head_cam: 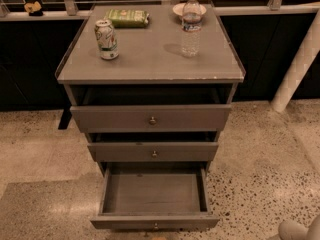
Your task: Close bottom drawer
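Note:
The bottom drawer (154, 220) is the lowest of three grey-brown drawers in a small cabinet. It is pulled far out and its bare box interior (152, 191) shows, empty. Its small brass knob (155, 227) sits at the centre of the front, at the frame's lower edge. The middle drawer (153, 151) and the top drawer (150, 117) are each pulled out a little. A rounded grey part of my arm or gripper (300, 230) enters at the bottom right corner, on the floor side, well to the right of the bottom drawer. Its fingers are hidden.
On the cabinet top (150, 59) stand a drink can (106, 39), a clear water bottle (190, 26), a green packet (127, 17) and a small bowl (189, 9). A white post (297, 64) leans at the right. Speckled floor (45, 174) surrounds the cabinet.

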`<state>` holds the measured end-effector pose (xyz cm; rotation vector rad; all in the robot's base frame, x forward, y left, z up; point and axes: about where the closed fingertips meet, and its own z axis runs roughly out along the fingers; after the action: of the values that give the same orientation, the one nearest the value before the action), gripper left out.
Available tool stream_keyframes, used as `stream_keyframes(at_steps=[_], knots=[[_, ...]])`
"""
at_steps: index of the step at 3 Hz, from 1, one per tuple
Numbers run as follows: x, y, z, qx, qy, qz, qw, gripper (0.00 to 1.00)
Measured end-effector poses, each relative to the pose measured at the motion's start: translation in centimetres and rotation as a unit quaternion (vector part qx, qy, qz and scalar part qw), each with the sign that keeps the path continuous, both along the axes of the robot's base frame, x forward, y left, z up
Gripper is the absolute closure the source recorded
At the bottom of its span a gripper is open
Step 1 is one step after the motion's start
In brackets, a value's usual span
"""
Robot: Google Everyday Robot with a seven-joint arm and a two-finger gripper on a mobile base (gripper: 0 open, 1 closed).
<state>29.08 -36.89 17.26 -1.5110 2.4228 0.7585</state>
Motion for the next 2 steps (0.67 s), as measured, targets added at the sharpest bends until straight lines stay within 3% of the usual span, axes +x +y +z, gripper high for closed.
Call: stream_keyframes(at_steps=[1,2], knots=[[0.8,2.0,-0.2,0.004,0.005,0.030,0.9995,0.00],[1.9,4.8,1.0,-0.010,-0.007,0.071,0.9974,0.00]])
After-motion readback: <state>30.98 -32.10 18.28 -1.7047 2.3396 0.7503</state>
